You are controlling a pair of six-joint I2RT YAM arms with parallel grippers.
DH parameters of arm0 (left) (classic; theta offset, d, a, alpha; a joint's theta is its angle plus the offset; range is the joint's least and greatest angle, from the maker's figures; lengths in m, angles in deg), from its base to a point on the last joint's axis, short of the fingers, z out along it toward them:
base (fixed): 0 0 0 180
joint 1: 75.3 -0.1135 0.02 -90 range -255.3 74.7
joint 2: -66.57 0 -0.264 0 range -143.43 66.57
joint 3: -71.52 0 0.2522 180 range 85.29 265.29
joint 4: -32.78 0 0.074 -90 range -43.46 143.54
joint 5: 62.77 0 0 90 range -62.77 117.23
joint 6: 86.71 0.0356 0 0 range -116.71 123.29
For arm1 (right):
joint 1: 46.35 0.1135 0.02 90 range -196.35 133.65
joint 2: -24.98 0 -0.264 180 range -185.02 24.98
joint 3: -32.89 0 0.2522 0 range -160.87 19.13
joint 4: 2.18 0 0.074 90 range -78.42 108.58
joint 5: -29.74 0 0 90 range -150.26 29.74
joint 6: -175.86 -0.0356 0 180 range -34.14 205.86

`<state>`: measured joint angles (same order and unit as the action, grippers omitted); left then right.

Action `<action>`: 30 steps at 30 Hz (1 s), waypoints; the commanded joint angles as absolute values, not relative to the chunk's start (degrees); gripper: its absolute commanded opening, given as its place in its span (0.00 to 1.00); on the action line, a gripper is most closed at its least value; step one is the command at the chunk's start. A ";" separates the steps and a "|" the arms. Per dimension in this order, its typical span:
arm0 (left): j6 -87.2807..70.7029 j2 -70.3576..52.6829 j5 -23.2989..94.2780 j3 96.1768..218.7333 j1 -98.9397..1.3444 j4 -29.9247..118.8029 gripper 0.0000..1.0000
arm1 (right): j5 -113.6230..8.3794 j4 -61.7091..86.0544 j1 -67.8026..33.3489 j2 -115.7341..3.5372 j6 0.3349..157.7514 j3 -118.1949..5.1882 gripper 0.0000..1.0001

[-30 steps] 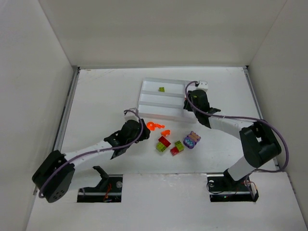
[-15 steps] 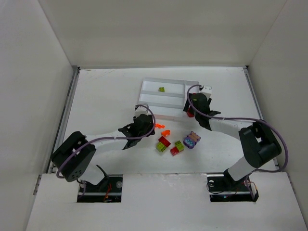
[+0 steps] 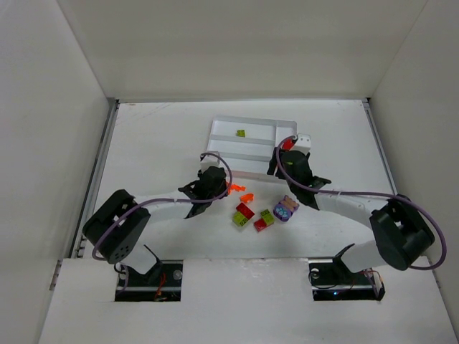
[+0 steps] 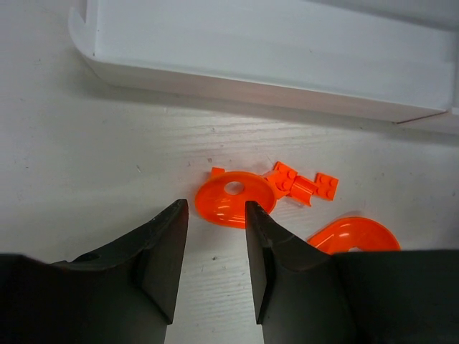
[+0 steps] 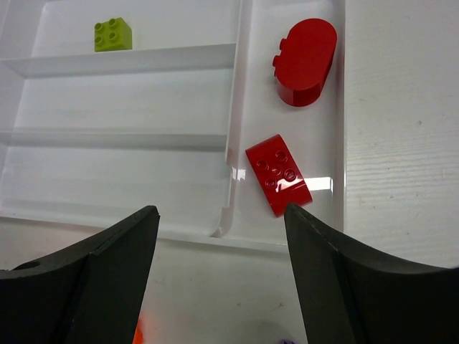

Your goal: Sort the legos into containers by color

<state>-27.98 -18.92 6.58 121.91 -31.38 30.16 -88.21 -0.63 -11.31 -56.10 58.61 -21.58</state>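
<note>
Hovering low over the table (image 4: 86, 165), my left claw (image 4: 214, 218) is gripping nothing, jaws narrowly parted just short of an orange round lego (image 4: 233, 203); my right claw (image 5: 221, 218) is gaping wide above the end slot of the tray (image 5: 129, 97), where two red legos (image 5: 277, 174) are lying

The white tray (image 3: 237, 152) blocks the middle by the far edge, with loose legos (image 3: 264, 218) just nearer. Bare table (image 3: 143, 143) lines the left edge.
</note>
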 commanded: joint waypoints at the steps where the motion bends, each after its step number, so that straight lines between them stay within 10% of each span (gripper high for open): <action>1: -27.47 -20.35 8.59 121.94 -32.98 25.99 0.35 | -88.21 -4.42 -10.28 -54.56 59.05 -21.21 0.76; 18: -27.56 -27.56 14.49 123.52 -35.88 21.40 0.12 | -86.72 -6.44 -8.43 -51.40 59.58 -19.72 0.76; 30: -29.84 -5.34 11.14 120.26 -35.17 32.65 0.05 | -84.26 -5.47 -6.85 -49.02 60.54 -19.89 0.63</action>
